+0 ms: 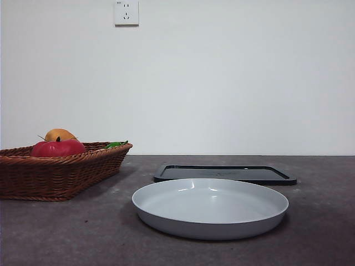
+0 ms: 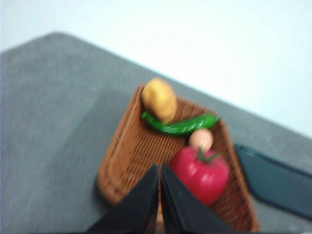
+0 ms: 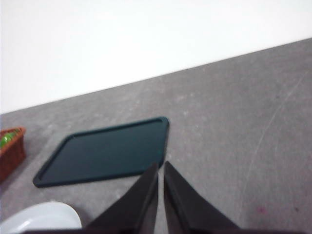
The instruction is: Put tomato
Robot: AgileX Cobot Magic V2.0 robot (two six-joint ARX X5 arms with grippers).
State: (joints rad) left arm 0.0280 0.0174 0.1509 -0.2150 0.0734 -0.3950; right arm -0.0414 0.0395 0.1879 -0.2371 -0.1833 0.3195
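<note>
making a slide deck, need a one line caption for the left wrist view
Left pincer, jaws shut, short of a wicker basket holding the tomato, a green pepper and a yellow fruit.

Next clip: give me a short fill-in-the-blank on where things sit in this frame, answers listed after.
1. The tomato lies inside the wicker ____.
2. In the front view, the grey plate sits in front of a flat black ____.
3. The long vegetable lying beside the yellow fruit is coloured ____.
4. The left end effector has its jaws ____.

Missing words: basket; tray; green; shut
</note>
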